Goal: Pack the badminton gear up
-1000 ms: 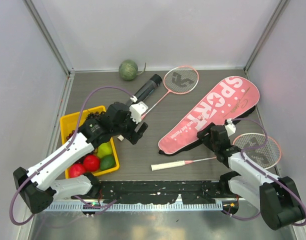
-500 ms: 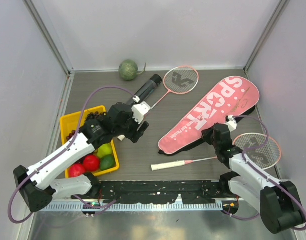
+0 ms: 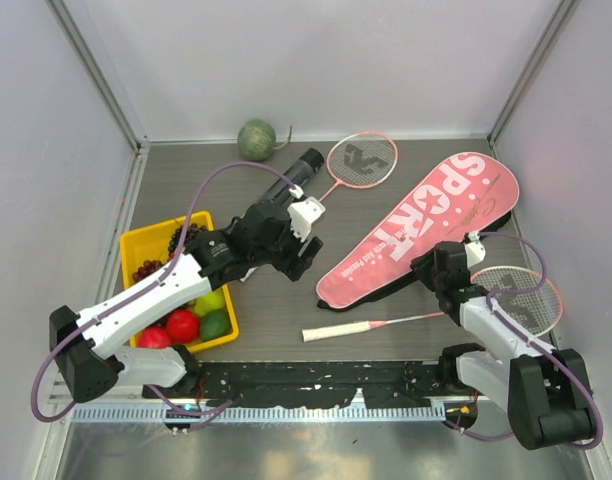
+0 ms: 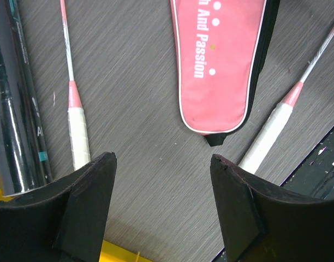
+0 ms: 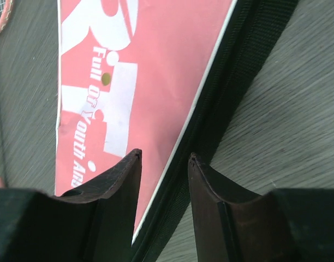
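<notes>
Care at the bag's edge decides this step, which looks like taking hold of the flat pink fabric racket bag [image 3: 426, 222] so that it can be opened. The right gripper [image 5: 164, 164] hangs low over the bag's black side band [image 5: 221, 93]. Its fingers are released and hold nothing, and the band runs between them. It would do best to come straight down and close on that black band alone, not on the pink panel. A gentle lift should then keep the cover from dragging into the near pink-framed racket with a white handle [image 3: 338, 331], which lies close by.

The left gripper [image 4: 161, 164] is likewise spread wide and empty above the grey table [image 4: 150, 109], between the far pink-framed racket's white grip [image 4: 79, 139] and the bag's narrow end. A long black glossy tube [image 4: 14, 109] lies just left of that grip, so any descent there should stay off the tube.

The bag lies flat and diagonal, right of centre, with its wide end far right and its narrow end toward the near middle, white "SPORT" lettering facing up. Whether its zip is open I cannot tell.
</notes>
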Robot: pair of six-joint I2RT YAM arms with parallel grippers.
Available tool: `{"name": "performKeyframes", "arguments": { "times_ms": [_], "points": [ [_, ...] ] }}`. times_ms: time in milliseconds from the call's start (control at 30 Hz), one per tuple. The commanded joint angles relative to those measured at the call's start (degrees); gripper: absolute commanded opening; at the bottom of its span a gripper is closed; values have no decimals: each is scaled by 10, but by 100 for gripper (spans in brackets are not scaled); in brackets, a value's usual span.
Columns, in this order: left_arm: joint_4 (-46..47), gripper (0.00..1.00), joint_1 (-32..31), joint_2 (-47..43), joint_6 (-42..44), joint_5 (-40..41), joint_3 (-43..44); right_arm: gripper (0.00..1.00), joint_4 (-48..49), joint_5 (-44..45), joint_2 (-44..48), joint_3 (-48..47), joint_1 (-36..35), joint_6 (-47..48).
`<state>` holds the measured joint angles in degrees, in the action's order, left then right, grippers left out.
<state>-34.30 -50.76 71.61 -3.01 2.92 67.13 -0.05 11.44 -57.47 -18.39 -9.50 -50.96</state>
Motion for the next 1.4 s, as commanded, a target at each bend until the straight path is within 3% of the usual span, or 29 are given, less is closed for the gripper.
{"name": "performKeyframes", "arguments": {
  "times_ms": [0,333,400,467,533,867,1100,1367],
  "points": [
    [21,73,-7,-1,-11,-5,23,45,40,-2,-9,0,17,-7],
    [43,75,-10,-7,-9,-7,-7,45,99,-41,-92,-4,62,-13],
    [44,75,-11,-3,-10,-5,-6,39,114,-44,-107,-6,63,-12],
    [42,74,-13,2,-10,-1,-5,15,132,-47,-121,-8,66,-6],
    [46,74,-14,6,-2,5,-5,5,139,-48,-127,-9,68,6],
    [68,70,-78,109,78,74,57,6,98,-60,26,-23,67,56],
    [115,66,-114,228,117,55,116,6,101,-85,36,-27,67,60],
    [186,66,-166,327,150,121,146,5,94,-142,60,-37,67,32]
  ]
}}
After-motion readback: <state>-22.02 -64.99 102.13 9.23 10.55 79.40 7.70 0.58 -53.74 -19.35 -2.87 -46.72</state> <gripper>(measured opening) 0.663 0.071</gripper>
